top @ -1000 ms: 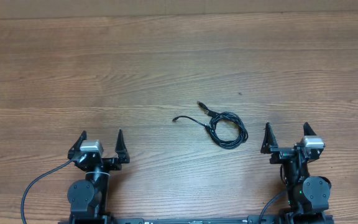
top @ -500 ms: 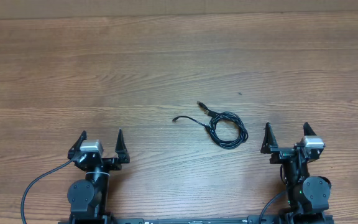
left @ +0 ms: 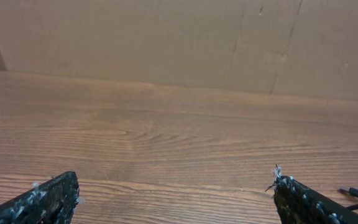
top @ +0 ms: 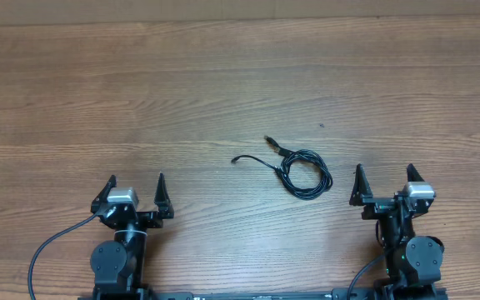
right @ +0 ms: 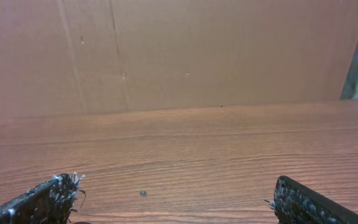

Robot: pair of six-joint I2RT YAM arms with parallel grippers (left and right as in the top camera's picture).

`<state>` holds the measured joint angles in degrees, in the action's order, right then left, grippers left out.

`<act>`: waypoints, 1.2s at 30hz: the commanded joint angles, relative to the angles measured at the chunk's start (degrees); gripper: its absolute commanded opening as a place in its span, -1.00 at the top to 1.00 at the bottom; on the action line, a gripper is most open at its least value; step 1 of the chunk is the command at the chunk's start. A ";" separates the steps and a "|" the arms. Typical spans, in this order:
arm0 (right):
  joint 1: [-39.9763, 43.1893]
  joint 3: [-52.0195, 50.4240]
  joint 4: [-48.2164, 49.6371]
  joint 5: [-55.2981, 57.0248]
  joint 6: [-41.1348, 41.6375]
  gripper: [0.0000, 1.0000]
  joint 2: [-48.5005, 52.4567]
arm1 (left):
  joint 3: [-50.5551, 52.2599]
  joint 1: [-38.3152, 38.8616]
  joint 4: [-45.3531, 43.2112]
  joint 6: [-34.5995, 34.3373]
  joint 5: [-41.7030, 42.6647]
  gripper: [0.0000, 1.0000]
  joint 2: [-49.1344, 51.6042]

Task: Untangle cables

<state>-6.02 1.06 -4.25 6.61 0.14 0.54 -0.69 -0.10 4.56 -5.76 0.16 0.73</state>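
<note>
1. The cables (top: 302, 171) are lying flat on the table (top: 140, 83), right of centre, as 1 bundle: a round coil with 2 loose tails.
2. The bundle's long axis is running diagonally, with the coil at the near-right end and the tails reaching toward the far-left.
3. 1 plug end (top: 268, 139) is pointing far-left. The other plug tip (top: 236, 159) is pointing left, a bit nearer the robot.
4. Inside the coil the strands are overlapping, and I cannot tell which strand belongs to which cord.
5. The left gripper (top: 136, 179) is sitting at the near-left with its fingers spread wide, holding nothing, well apart from the cables.
6. The right gripper (top: 383, 171) is sitting at the near-right with its fingers also spread wide, gripping nothing. The coil is lying near it on its left side, not touching it.
7. The left wrist view is showing a bit of cord at its right edge, just past the right finger (left: 303, 200).
8. The surface is brown wood-grain laminate with the grain running left to right. A small dark speck (top: 322, 127) is sitting beyond the coil.
9. A plain brown cardboard wall (left: 166, 37) with vertical creases is standing behind the table's far edge.
</note>
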 commanded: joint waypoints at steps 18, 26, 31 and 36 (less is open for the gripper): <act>0.15 -0.61 0.22 0.20 -0.15 -1.00 -0.26 | -6.16 -0.26 -4.55 -5.22 35.21 -0.99 -0.42; 0.15 -0.61 0.22 0.20 -0.15 -1.00 -0.26 | -21.09 -0.26 6.54 -5.60 35.21 -0.99 2.60; 0.15 -0.61 0.22 0.20 -0.15 -1.00 -0.26 | -28.61 -0.26 11.82 -5.62 35.32 -0.99 9.31; 0.15 -0.61 0.22 0.20 -0.15 -1.00 -0.26 | -36.30 -0.24 19.28 -5.07 35.34 -1.00 19.32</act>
<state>-6.02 1.06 -4.25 6.63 0.14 0.54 -33.08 -0.12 21.93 -10.61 34.72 15.86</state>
